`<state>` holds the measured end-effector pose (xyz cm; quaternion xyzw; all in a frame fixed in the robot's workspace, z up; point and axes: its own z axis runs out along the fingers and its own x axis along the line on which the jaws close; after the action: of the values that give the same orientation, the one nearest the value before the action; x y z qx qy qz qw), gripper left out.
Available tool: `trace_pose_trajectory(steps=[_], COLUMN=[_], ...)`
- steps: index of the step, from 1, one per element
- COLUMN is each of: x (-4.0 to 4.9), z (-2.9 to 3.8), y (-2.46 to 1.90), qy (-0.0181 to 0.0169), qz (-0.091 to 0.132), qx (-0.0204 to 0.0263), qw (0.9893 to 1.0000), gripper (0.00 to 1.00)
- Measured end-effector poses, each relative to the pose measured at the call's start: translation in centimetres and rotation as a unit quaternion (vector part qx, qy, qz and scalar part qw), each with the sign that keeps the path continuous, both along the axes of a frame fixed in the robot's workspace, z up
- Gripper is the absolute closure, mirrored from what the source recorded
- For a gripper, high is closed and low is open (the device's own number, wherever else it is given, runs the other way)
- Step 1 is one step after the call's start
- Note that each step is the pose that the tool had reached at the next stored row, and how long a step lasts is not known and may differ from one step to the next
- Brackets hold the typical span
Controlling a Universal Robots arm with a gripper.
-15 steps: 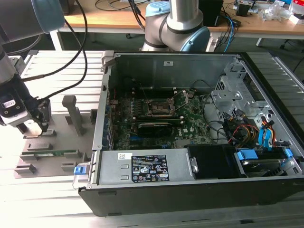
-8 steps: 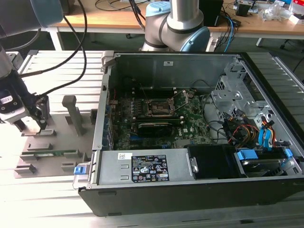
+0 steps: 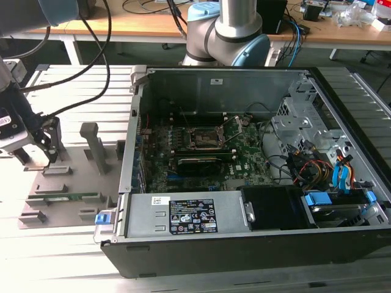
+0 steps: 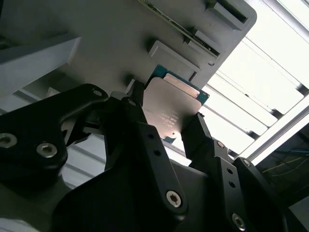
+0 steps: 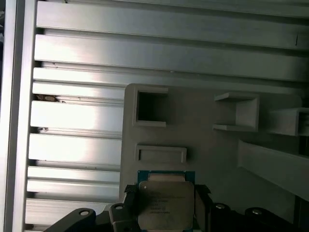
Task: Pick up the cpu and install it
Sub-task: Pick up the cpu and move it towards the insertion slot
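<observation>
You'll see the cpu (image 4: 176, 104) wears a dull, brushed silvery metal lid over a green board edge. The gripper (image 4: 166, 110) looks matt black, the tray (image 5: 203, 145) matt grey plastic, the table (image 5: 77, 118) slats bare, shiny metal.

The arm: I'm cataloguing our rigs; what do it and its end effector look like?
The arm has silver-grey tubes and light blue joint caps, with black cables hanging beside it. The end effector is matte black, with angular fingers bearing silver screw heads.
</observation>
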<state>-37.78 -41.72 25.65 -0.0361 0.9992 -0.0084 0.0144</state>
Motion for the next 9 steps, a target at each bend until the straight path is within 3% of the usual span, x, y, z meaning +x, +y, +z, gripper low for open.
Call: trace_pose_trajectory(steps=[4,9], x=[0.00,0.00], z=[0.91,1.54], y=[0.00,0.00], qy=[0.0000,0.0000], qz=[0.000,0.000], qx=[0.0000,0.0000], qw=[1.0000,1.0000], gripper=[0.45,0.45])
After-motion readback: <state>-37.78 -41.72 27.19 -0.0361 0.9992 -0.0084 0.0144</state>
